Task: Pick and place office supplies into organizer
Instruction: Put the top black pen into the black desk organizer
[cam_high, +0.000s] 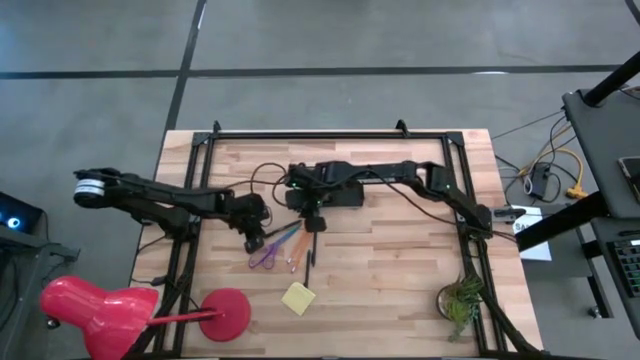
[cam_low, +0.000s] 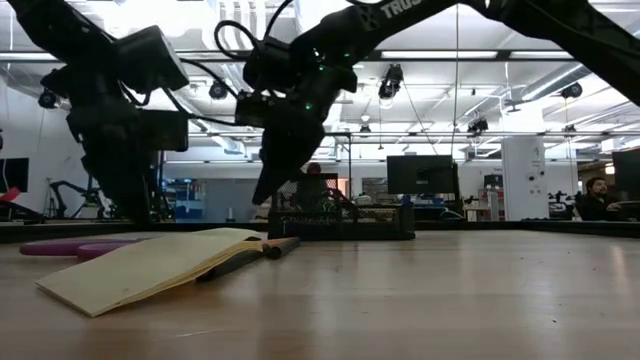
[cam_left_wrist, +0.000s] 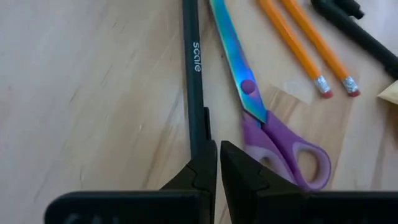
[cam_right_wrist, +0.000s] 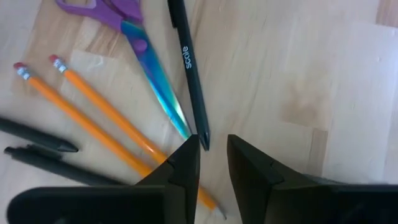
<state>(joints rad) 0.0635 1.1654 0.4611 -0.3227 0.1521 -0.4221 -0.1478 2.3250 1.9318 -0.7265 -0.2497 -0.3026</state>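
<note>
A dark pen printed "scale" (cam_left_wrist: 196, 68) lies flat on the wooden table beside purple-handled scissors (cam_left_wrist: 273, 130) and two orange pencils (cam_left_wrist: 305, 43). My left gripper (cam_left_wrist: 218, 165) is shut, its tips over the pen's clip end. My right gripper (cam_right_wrist: 214, 152) reaches in past the black organizer (cam_high: 335, 195), pointing steeply down, with a narrow gap between its fingers. The pen's pointed tip (cam_right_wrist: 204, 144) lies at the inner edge of one finger. Two more black pens (cam_right_wrist: 37, 149) lie beyond the pencils. A yellow sticky-note pad (cam_high: 298, 297) lies nearer the front. My left gripper's shut fingers hide the pen's clip end (cam_left_wrist: 205, 124); I cannot tell whether they touch it. My right gripper's fingers stand about the pen's tip from above. The gap is wider than the pen, which lies flat on the table, and I cannot tell whether a finger touches it.
A red lamp-like object (cam_high: 100, 305) with a round base (cam_high: 228, 312) stands at the front left. A green plant (cam_high: 460, 300) stands at the front right. A black frame rims the table, and bare wood lies right of the supplies.
</note>
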